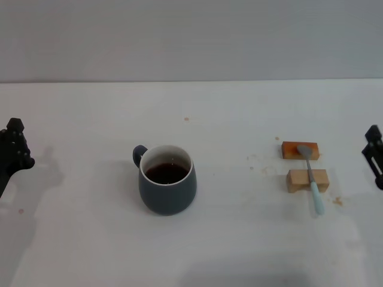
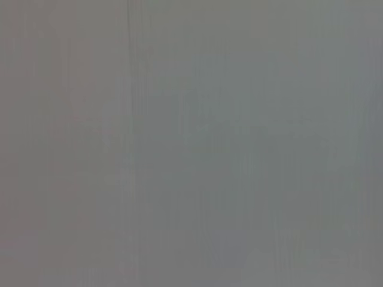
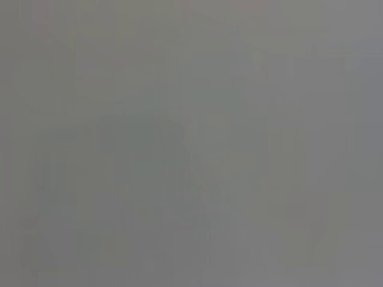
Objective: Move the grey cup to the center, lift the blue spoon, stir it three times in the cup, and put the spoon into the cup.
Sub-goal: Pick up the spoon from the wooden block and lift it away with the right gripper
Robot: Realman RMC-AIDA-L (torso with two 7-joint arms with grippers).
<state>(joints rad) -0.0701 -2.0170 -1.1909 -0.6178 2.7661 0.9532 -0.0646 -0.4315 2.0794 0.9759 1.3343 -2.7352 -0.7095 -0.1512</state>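
Observation:
The grey cup stands on the white table a little left of the middle, its handle turned to the back left and dark brown liquid inside. The blue spoon lies across two small wooden blocks on the right, silver bowl on the far block, pale blue handle pointing toward the front. My left gripper sits at the left edge of the head view, far from the cup. My right gripper sits at the right edge, a short way right of the spoon. Both wrist views show only plain grey.
The far wooden block and the near wooden block hold the spoon off the white table. Small brown stains mark the table near the blocks. A grey wall runs along the back.

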